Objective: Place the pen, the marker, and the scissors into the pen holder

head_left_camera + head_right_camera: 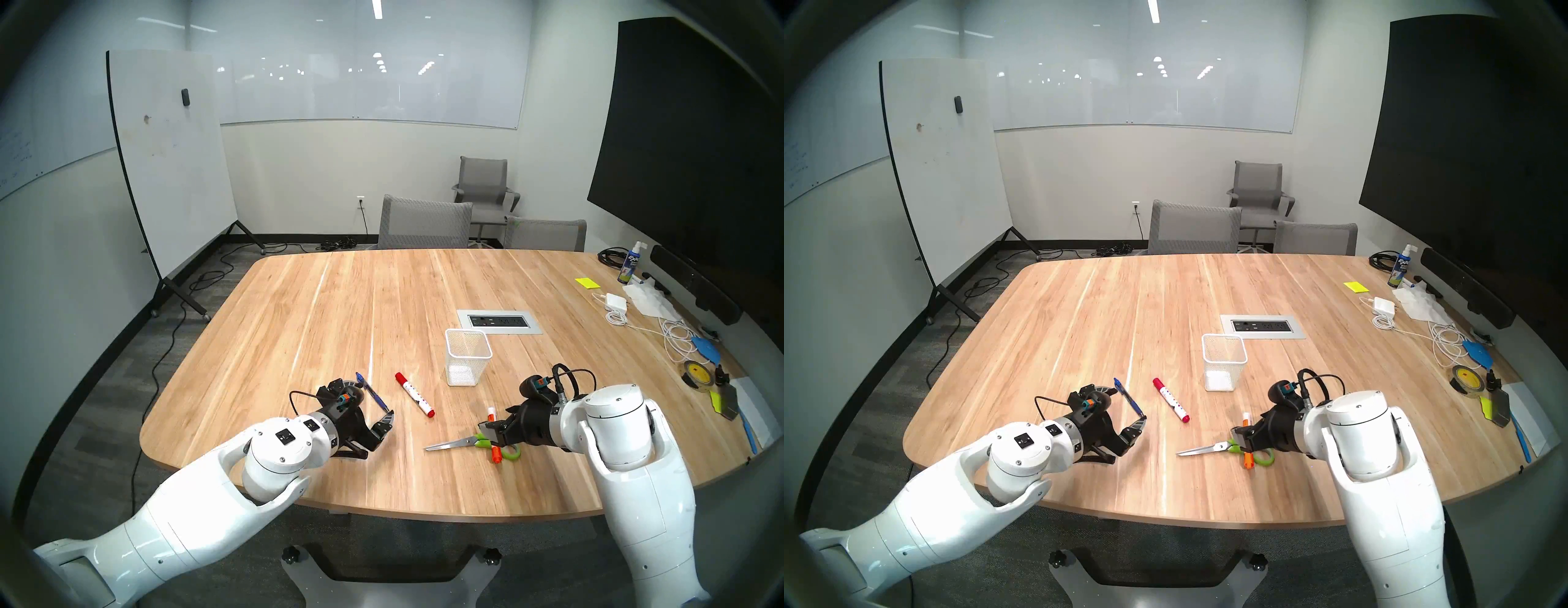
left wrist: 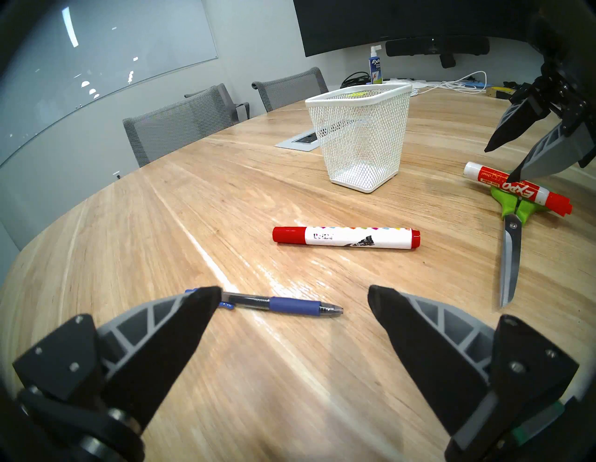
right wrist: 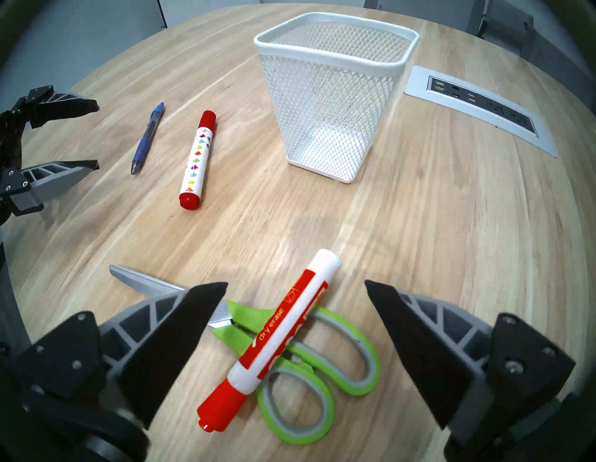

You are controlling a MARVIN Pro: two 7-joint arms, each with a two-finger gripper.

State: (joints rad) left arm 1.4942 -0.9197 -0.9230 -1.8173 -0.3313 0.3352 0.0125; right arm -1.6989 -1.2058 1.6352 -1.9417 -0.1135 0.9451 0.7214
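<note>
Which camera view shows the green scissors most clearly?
The right wrist view: the scissors fill the foreground, both green loops and part of the blades visible, a dry-erase marker lying across them. Both head views show them small, handles partly hidden by the right gripper. The left wrist view shows mainly the blades.

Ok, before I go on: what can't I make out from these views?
- Pen: clip end hidden by the left end effector fingertip, left wrist view.
- Scissors: pivot covered by the right gripper's left fingertip, right wrist view.
- Patterned marker: label print too blurred to read.
</note>
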